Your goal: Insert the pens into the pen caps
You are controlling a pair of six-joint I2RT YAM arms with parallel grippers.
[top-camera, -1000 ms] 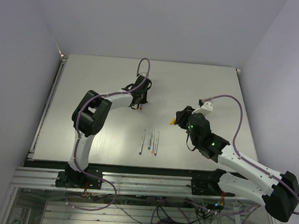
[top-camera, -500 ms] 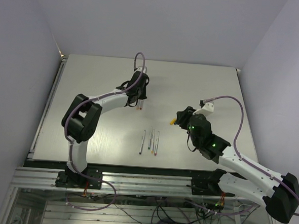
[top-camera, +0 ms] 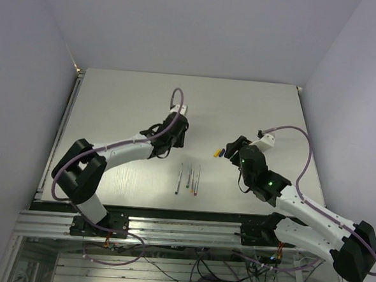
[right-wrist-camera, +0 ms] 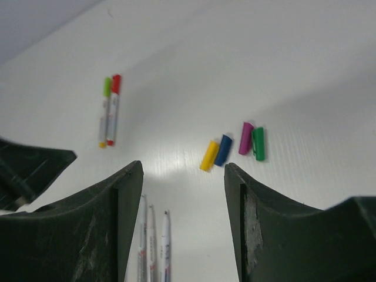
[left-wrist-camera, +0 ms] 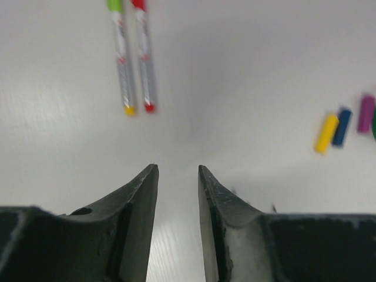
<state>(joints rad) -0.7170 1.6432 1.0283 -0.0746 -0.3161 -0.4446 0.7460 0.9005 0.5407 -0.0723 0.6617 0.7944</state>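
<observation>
Four pens (top-camera: 189, 179) lie parallel, axes running near-far.

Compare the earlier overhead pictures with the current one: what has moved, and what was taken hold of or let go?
The right gripper drew back toward its base and opened wider, holding nothing; the yellow cap lies free beside the blue cap. The left gripper shifted slightly nearer and opened, holding nothing. The row of four pens stayed put.
</observation>
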